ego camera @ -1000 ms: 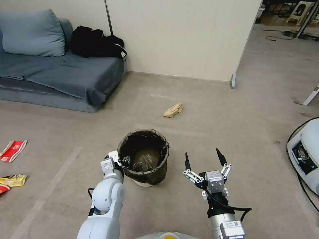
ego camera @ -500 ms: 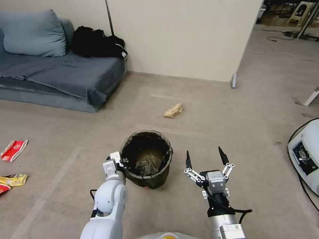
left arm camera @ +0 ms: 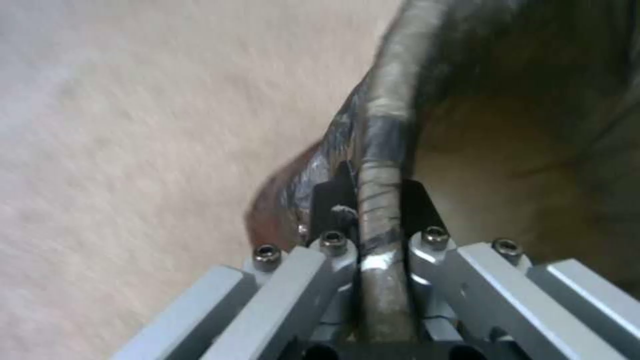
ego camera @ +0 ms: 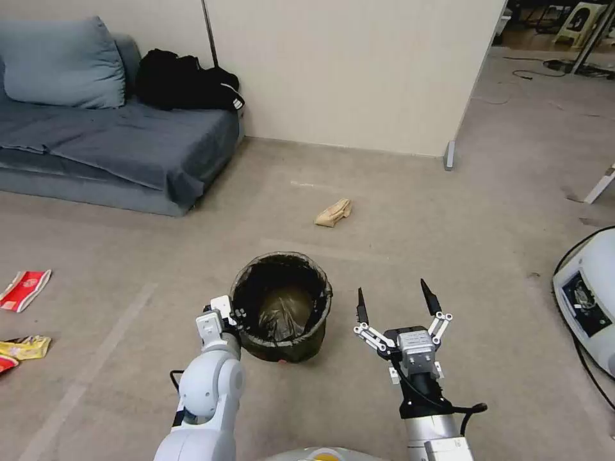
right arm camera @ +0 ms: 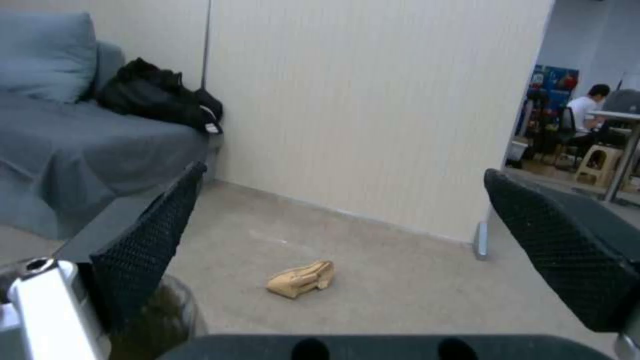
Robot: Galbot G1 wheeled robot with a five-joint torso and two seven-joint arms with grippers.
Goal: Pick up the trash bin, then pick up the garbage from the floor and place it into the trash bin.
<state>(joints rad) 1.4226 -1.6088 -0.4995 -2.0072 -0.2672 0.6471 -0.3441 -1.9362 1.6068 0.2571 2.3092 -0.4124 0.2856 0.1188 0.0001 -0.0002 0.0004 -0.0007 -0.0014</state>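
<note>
Two arms are in view from the head camera. The left pincer [ego camera: 236, 315] is clamped on the near-left rim of the trash bin [ego camera: 282, 306]; the left wrist view confirms it, with one black finger [left arm camera: 331, 197] outside the rim and the other inside, the bag-covered edge pinched between them. The bin stands upright in front of the robot, its dark liner folded over the rim, with crumpled bag material visible at the bottom. Whether its base touches the floor [ego camera: 448, 218] cannot be told.

The right pincer [ego camera: 397, 307] hangs just to the right of the bin, apart from it, its two black fingertips spread wide and holding nothing. In the right wrist view both spread fingers [right arm camera: 150, 240] frame the room beyond.

Garbage on the floor: a tan paper bag [ego camera: 334, 212] lies beyond the bin, well apart from it, toward the cream partition wall [ego camera: 359, 70]. A red wrapper [ego camera: 24, 289] and a yellow wrapper [ego camera: 24, 347] lie far to the left, near the edge of the head view.

A blue-grey sofa [ego camera: 109, 147] stands at the far left against the wall, with black clothing [ego camera: 186, 82] heaped on its right end. A white machine [ego camera: 589, 301] sits at the right edge.
</note>
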